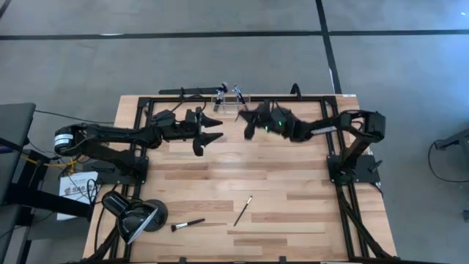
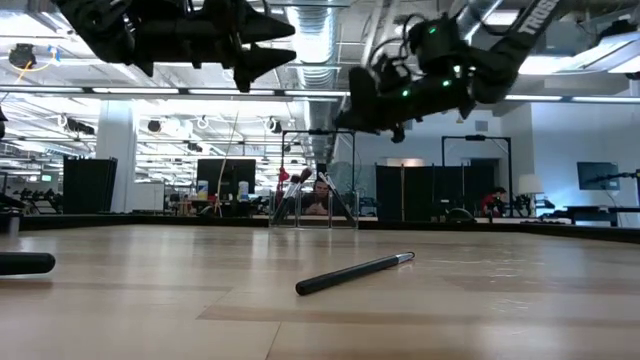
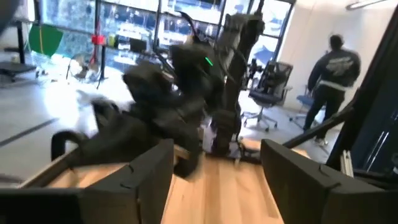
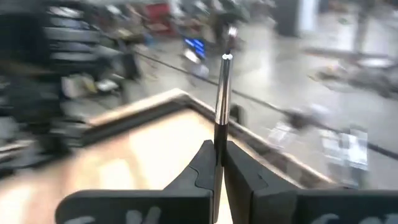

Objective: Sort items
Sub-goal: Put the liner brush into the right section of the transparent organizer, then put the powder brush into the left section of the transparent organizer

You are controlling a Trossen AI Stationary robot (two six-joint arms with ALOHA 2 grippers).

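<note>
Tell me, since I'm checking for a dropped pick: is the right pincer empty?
No. The right wrist view shows the right pincer shut on a slim brush that stands up between its fingertips.

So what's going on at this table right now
Two robot arms are sorting makeup brushes. The right tool is shut on a slim brush, held up above the table's far side, near a clear holder that already has some brushes in it. The left tool is open and empty, raised just across from it. Two more brushes lie on the table nearer the front: one mid-table, another beside a black lamp.
</note>
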